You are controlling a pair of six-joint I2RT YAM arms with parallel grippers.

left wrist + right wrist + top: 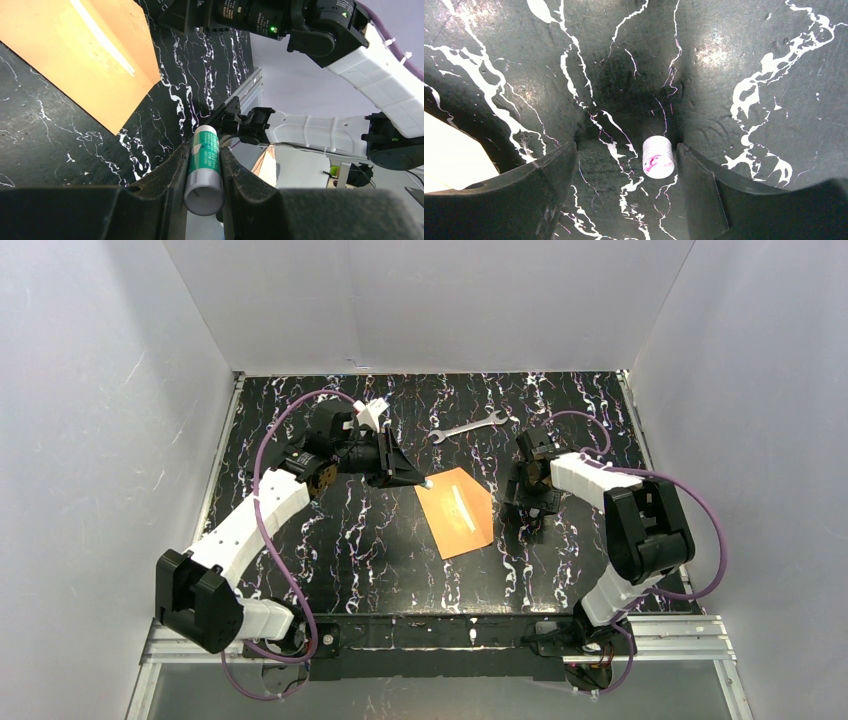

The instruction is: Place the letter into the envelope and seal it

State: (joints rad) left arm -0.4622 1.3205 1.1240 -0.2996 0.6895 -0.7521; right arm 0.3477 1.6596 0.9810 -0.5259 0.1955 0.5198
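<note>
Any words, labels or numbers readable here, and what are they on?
Green label on the glue stick: white print, too blurred to read.
Black joint of the right arm: white print, too small to read.
The envelope: plain, no writing.
So no text can be quoted.

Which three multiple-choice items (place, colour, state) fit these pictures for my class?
1. Where does the wrench lie? A. beyond the envelope. B. on the envelope. C. beside the arm bases.
2. What colour is the label on the tube in the left claw? A. red. B. green. C. blue.
3. How is the right claw? A. shut on the envelope. B. open over a small white cap. C. shut on the wrench.
Key: 1 A, it lies farther back than the envelope; 2 B, the label is green; 3 B, it stands wide, clear of the cap.
</note>
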